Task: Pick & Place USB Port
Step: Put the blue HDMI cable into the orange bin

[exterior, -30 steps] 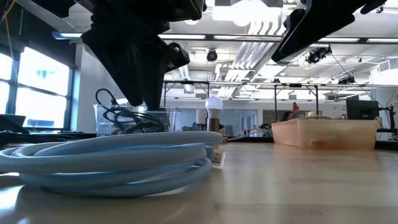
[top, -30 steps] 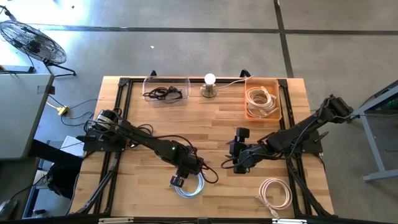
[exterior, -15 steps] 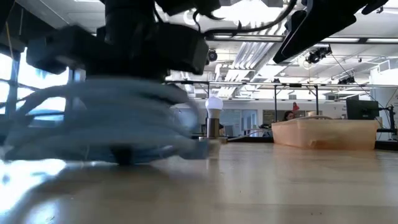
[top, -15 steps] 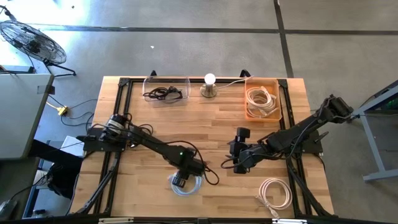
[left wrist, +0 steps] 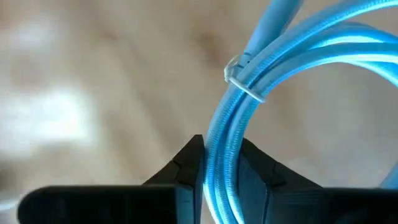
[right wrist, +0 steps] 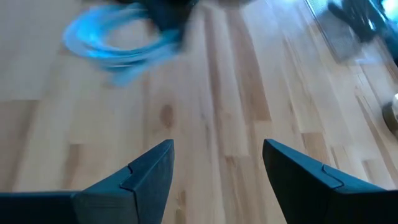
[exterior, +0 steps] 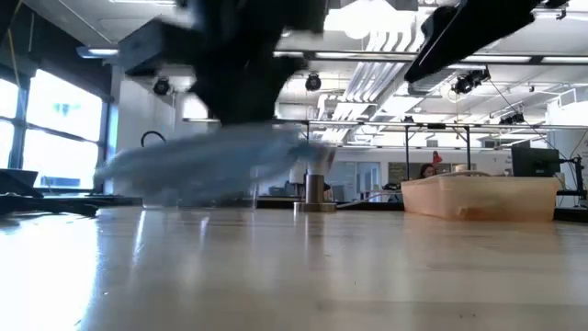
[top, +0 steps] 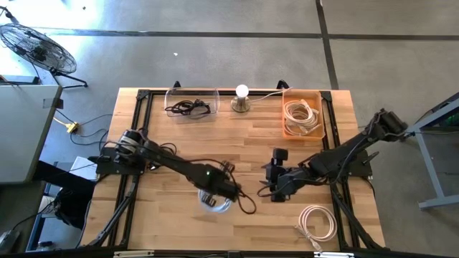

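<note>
I see my left pincer (left wrist: 222, 177) clamped on the strands of the blue coiled cable (left wrist: 249, 106), which hangs above the counter (top: 244, 143) near its front middle. In the low view the coil (exterior: 220, 161) is blurred, lying roughly flat, its long axis running sideways and tilting slightly down to one side. My right pincer (right wrist: 214, 171) waits mid-counter, fingers apart, holding nothing, facing the coil.

Smooth pale-wood planked table (top: 251, 143), glossy blue plastic-sheathed cable coil (left wrist: 249, 118), matt dark gripper fingers (right wrist: 149, 171)
</note>
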Action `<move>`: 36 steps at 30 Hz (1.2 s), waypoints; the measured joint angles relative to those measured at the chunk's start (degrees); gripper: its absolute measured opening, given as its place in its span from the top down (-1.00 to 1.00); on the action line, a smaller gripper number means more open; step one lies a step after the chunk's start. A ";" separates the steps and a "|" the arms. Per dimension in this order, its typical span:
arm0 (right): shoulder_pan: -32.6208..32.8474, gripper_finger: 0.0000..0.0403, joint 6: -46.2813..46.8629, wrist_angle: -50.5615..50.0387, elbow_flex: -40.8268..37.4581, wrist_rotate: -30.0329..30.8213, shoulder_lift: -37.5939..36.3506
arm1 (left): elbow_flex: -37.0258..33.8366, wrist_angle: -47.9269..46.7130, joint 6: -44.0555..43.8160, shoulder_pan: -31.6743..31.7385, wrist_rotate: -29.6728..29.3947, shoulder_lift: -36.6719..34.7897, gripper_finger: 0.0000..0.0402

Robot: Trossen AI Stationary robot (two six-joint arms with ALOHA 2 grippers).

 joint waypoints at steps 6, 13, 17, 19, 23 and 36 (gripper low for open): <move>6.02 -0.18 -1.95 2.13 0.08 2.33 -5.25 | 18.09 -6.32 14.97 1.89 -17.09 -0.44 0.70; 18.12 -0.18 -7.19 4.96 0.11 14.92 -10.99 | 30.49 -0.82 22.31 2.98 -12.77 -0.49 0.70; 25.14 -0.18 -10.26 6.41 0.09 23.79 -11.58 | 32.28 0.71 22.27 1.99 -11.38 -0.49 0.70; 27.92 -0.18 -11.31 6.38 0.04 28.50 -11.18 | 32.28 2.92 22.79 1.42 -10.08 -0.47 0.70; 31.64 -0.18 -16.15 6.56 0.02 34.28 -8.96 | 32.28 7.31 24.20 1.44 -4.42 -0.47 0.70; 29.21 -0.18 -71.02 48.77 -0.07 46.42 9.31 | 32.28 13.08 24.91 1.42 15.17 -0.47 0.71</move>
